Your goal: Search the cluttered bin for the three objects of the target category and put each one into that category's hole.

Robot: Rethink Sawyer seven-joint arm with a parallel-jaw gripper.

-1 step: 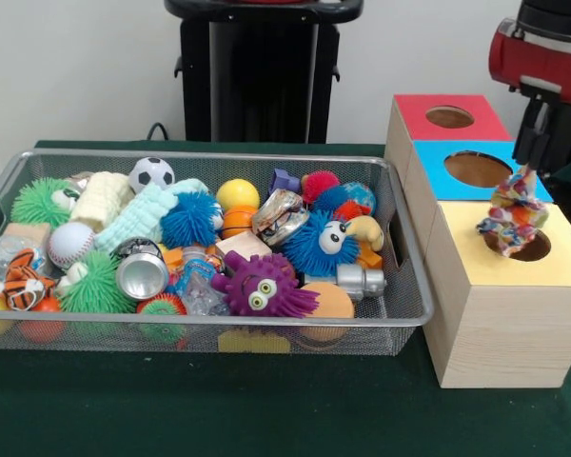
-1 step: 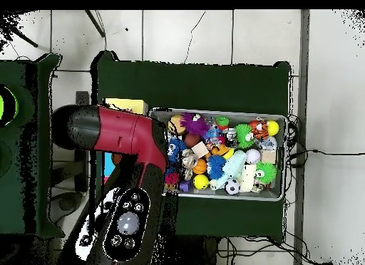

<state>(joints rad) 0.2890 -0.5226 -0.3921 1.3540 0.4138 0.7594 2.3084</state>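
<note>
The tool pinches a scrunchie that dangles above the yellow box's hole, right of the bin. The bin's packed with toys on the green bench.

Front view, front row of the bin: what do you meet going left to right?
Tiger-striped toy → green spiky ball → silver can → purple googly-eyed monster → small silver can, then outside the bin the yellow-topped box.
</note>
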